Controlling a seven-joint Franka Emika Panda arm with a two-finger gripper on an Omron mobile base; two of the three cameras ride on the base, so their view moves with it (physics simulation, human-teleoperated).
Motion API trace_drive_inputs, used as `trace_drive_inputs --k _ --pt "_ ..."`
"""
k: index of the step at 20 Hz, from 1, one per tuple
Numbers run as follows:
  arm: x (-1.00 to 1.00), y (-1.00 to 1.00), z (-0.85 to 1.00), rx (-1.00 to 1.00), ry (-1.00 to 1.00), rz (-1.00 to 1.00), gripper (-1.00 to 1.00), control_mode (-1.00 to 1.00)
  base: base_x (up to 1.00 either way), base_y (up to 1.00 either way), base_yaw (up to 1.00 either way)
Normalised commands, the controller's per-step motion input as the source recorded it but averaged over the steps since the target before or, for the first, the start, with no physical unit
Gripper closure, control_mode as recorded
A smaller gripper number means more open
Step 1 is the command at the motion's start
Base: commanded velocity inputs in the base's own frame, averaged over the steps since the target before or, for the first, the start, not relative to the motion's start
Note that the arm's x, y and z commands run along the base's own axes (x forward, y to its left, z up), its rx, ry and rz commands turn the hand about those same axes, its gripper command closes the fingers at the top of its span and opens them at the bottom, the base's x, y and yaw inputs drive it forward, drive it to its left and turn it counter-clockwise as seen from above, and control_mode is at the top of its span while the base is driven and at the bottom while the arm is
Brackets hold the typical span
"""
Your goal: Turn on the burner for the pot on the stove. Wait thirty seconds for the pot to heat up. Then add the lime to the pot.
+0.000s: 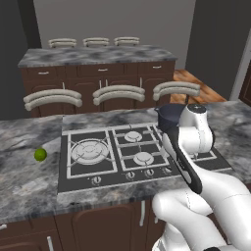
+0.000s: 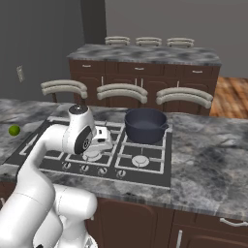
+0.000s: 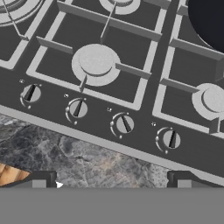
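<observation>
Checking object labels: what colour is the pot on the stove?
Dark blue-black, with a paler rim: the pot, clearest in the right base view.

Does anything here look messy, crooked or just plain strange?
Nothing spilled or broken. The one oddity is the lime lying loose on the counter, left of the stove. The pot sits upright on a back burner.

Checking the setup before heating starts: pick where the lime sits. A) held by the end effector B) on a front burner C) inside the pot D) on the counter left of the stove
D: the lime rests on the grey counter left of the stove, apart from the pot.
</observation>
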Motion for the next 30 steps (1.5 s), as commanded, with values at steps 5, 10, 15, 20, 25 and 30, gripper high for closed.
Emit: trace_drive_inputs --k 5,10,15,20,25,30 --pt "0.0 0.0 0.0 0.0 0.0 0.0 -1.0 -1.0 0.0 0.0 0.0" --pt "0.0 0.0 0.0 0.0 0.0 0.0 -1.0 -1.0 0.0 0.0 0.0" --pt "0.0 0.0 0.0 0.0 0.0 0.0 -1.0 -1.0 0.0 0.0 0.0" --pt "0.0 0.0 0.0 0.0 0.0 0.0 -1.0 -1.0 0.0 0.0 0.0" --pt "0.0 0.0 0.0 0.0 0.0 0.0 -1.0 -1.0 0.0 0.0 0.0" --pt "0.0 0.0 0.0 0.0 0.0 0.0 -1.0 -1.0 0.0 0.0 0.0"
